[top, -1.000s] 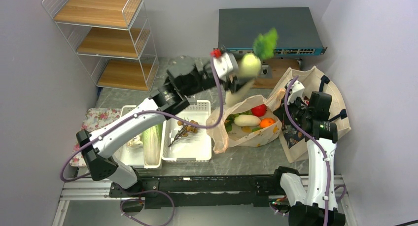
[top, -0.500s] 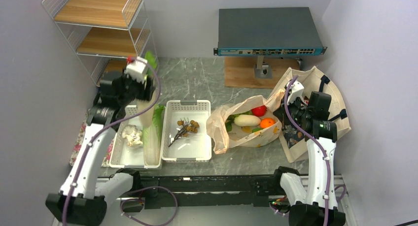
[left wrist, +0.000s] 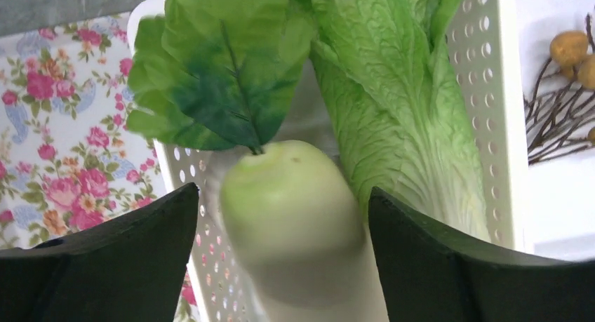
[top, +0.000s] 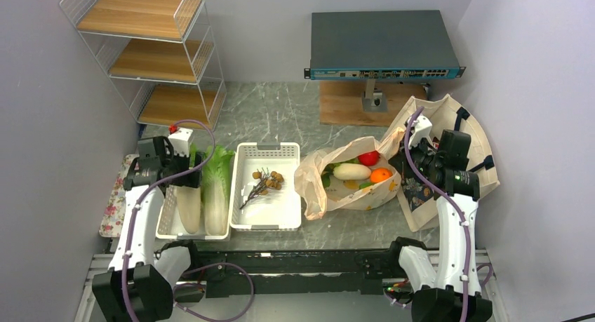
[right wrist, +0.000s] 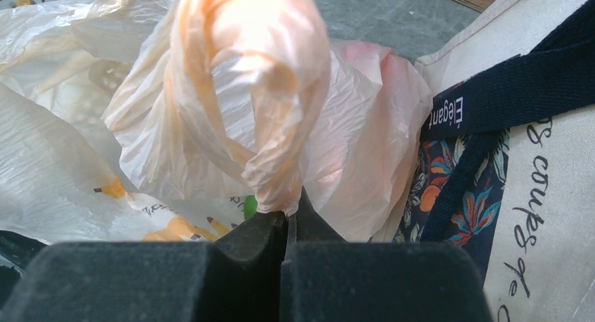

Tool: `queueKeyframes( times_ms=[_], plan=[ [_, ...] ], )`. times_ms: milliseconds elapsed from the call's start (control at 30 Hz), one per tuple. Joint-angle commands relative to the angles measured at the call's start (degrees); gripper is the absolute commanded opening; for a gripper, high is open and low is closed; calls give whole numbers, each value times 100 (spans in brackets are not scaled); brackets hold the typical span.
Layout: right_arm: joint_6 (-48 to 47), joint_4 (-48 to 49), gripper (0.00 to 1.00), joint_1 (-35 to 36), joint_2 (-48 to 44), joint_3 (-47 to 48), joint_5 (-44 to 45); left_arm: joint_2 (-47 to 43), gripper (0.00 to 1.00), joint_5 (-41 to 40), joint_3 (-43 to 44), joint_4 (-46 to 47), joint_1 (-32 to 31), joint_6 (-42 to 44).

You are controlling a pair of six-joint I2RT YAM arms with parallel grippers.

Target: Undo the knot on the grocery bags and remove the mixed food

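Observation:
A white radish (left wrist: 295, 217) with dark green leaves (left wrist: 217, 69) sits blurred between the fingers of my open left gripper (left wrist: 282, 196), with a gap on each side. It lies lengthwise in the left white basket (top: 168, 227) beside the cabbage (top: 216, 189), under the left gripper (top: 184, 178). The peach plastic bag (top: 312, 185) lies open, showing a second radish (top: 351, 171), a red apple (top: 368, 157) and an orange (top: 380, 175). My right gripper (right wrist: 286, 213) is shut on a bunched handle at the bag's right edge. The canvas tote (top: 466, 143) stands just behind that gripper.
A second white basket (top: 281, 213) holds a twig of brown nuts (top: 266, 180). A floral cloth (top: 116, 206) lies left of the baskets. A wire shelf (top: 151, 48) stands at the back left, and a grey network switch (top: 382, 45) on a wooden stand at the back.
The left arm swung from above the plastic bag to the left basket, lowered the radish into it and opened its jaws. The right arm has not moved.

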Motion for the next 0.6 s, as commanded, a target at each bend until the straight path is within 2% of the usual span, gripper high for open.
queueKeyframes(
  times_ms=[0,167,233,300,433,467,567],
  plan=[
    [-78,27,0,14,14,233,-181,-111,98,1057,359,-7,146,265],
    [-7,94,0,8,-44,232,-332,-410,99,2221,1033,330,90,630],
    [49,150,0,11,-72,232,-466,-206,99,2649,1581,520,-237,799],
    [126,188,0,9,-109,235,-654,123,99,2775,2303,547,-1069,993],
    [225,226,0,16,-284,186,-851,804,97,2705,3563,607,-3160,1805],
    [204,198,0,19,-343,168,-850,987,92,2646,3819,594,-3834,2056],
    [-35,26,0,11,-512,128,-827,1688,69,2458,4475,326,-5151,2932]
  ],
)
